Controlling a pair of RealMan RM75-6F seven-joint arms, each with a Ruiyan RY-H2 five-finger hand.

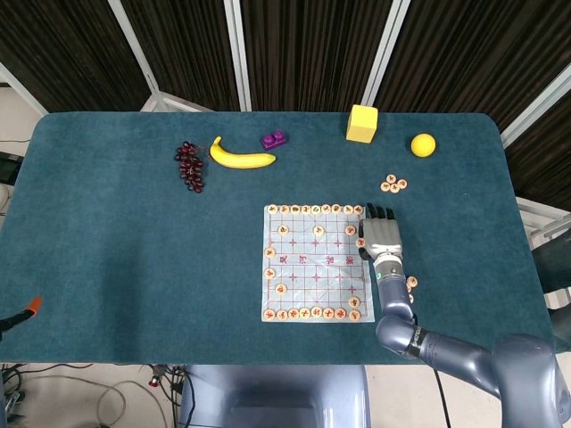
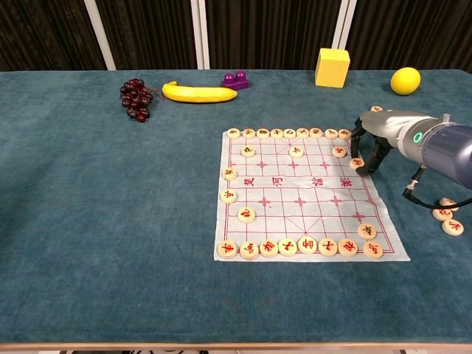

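The right hand point(image 2: 376, 140) is positioned at the far right edge of the chess board point(image 2: 310, 195), palm down. Its fingers point(image 2: 363, 158) are curled downward, and the tips sit around a chess piece point(image 2: 357, 163) on the right border of the board. Whether the fingers actually clamp the piece cannot be told from either view. In the head view the same hand point(image 1: 382, 236) lies just beside the board's right margin.

The board lies flat on the tabletop point(image 1: 107, 250), right of centre. Rows of pieces line its far and near edges.

Loose pieces lie to the right of the board near the forearm point(image 2: 446, 217); another small group point(image 1: 393, 184) lies beyond the hand. Along the far side stand grapes point(image 1: 189, 165), a banana point(image 1: 239, 157), a purple block point(image 1: 273, 139), a yellow cube point(image 1: 361, 123) and a lemon point(image 1: 423, 144).

The left hand's tip shows at the left edge of the head view.
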